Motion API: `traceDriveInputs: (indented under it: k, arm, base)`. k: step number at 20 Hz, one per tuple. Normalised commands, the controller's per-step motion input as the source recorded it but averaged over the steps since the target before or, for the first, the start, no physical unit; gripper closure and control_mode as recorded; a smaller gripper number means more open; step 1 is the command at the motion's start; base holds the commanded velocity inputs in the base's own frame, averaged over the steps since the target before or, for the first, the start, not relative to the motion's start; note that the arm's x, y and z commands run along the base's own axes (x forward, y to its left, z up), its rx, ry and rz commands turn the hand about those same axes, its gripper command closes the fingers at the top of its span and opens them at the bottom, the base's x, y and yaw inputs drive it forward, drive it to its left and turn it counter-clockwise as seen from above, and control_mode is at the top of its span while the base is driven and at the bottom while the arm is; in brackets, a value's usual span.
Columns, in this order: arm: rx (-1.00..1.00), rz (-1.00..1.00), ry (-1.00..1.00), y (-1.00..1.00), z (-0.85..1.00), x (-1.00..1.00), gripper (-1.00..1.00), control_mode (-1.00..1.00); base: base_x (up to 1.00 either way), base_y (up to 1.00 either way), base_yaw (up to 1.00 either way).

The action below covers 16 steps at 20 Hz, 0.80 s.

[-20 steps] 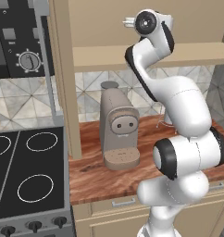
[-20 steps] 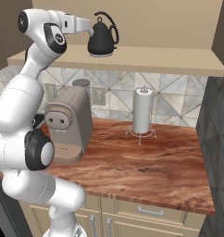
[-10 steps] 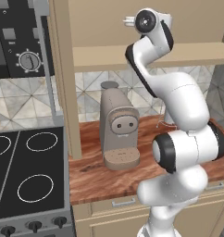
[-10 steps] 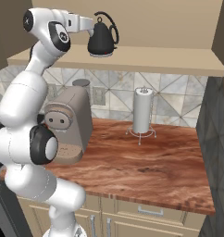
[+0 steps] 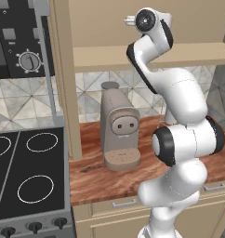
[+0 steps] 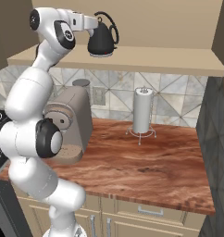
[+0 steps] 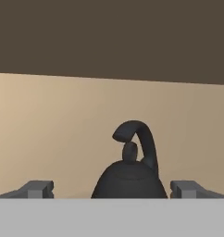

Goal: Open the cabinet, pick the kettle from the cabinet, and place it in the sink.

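Observation:
The cabinet stands open, its tan inner shelf (image 6: 169,60) (image 5: 100,56) bare to the room and its door (image 5: 63,93) swung out edge-on. On that shelf sits the glossy black kettle (image 6: 102,40) (image 7: 128,180), upright with its looped handle on top. My gripper (image 6: 91,23) (image 7: 112,189) is open and level with the kettle, just to its left in the right base view. In the hand view one fingertip (image 7: 39,189) shows on each side of the kettle's body, apart from it. The sink is out of view.
Under the shelf a taupe coffee machine (image 5: 119,132) (image 6: 70,122) stands on the reddish wood counter (image 6: 146,171). A paper towel roll (image 6: 142,111) stands by the backsplash. A black stovetop (image 5: 26,172) lies left of the door, with a knobbed appliance panel (image 5: 26,60) above it.
The arm has shifted its posture and the hand has edged a little toward the kettle. The kettle has not moved.

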Motion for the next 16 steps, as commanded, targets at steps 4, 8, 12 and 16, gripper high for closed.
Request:
traceDriveInputs:
  k: [4,8,12,16]
  arm:
    - [0.00,0.00,0.00,-0.04,0.00,0.21,-1.00,-1.00]
    - [0.00,-0.02,0.00,0.00,0.00,0.19,-1.00,-1.00]
    - [0.00,-0.03,0.00,0.00,0.00,0.20,-1.00,-1.00]
    - [0.00,-0.04,0.00,-0.03,0.00,0.20,-1.00,-1.00]
  base:
    - [0.00,0.00,0.00]
    - [0.00,0.00,0.00]
    - [0.00,0.00,0.00]
    - [0.00,0.00,0.00]
